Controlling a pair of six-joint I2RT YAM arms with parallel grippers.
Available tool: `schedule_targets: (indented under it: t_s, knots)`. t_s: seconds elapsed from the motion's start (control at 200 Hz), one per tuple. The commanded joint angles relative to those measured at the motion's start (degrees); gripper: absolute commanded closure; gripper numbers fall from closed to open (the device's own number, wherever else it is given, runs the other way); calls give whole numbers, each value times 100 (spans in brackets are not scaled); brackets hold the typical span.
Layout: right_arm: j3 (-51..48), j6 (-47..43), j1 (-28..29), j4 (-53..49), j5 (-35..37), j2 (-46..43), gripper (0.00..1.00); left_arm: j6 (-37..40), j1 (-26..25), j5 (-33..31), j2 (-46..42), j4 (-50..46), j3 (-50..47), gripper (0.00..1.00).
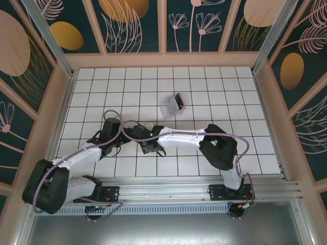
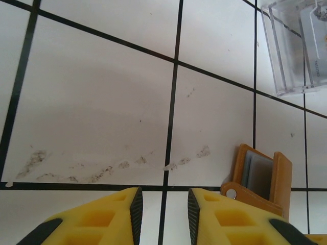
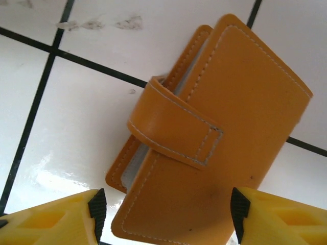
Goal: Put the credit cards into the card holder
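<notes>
Near centre of table [image 1: 214,81]: both arms stretched low from bases, wrists meeting over same tiles.
Right gripper [image 3: 166,204]: fingers spread wide, straddling wallet [image 3: 230,102]. Left pad clear of wallet edge; right pad's contact unclear.
Wallet flat on tile, strap folded over front, grey lining showing at edge.
Left gripper [image 2: 164,196]: narrow gap, nothing between, wallet just right of it.
Bare tiles left and ahead.
Farther out: clear case [image 1: 168,106], well apart from wallet; dark card [image 1: 179,100] at its right side.
Wooden walls [image 1: 163,60] beyond, rows of free tiles before them.
</notes>
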Motion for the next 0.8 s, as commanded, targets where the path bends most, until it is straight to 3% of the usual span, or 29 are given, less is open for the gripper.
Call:
schedule_targets:
  t_s: [0.0,0.155,0.3,0.44,0.616,0.796]
  knots:
    - [319,231,34,-520,340,254,37,132,28,176,-88,290,-76,66]
    - [365,281,35,-501,359,247,53,209,25,240,-105,318,-89,66]
    - [251,290,39,-428,476,82,82,221,28,279,-88,359,-87,66]
    - [-82,268,-7,-153,536,-260,100,162,25,373,-14,478,-84,66]
    - [-1476,234,-381,1651,-551,-1471,100,48,35,816,251,871,-120,63]
    - [-3740,896,-1144,4191,-1762,-3094,100,-120,31,1443,691,1567,-216,60]
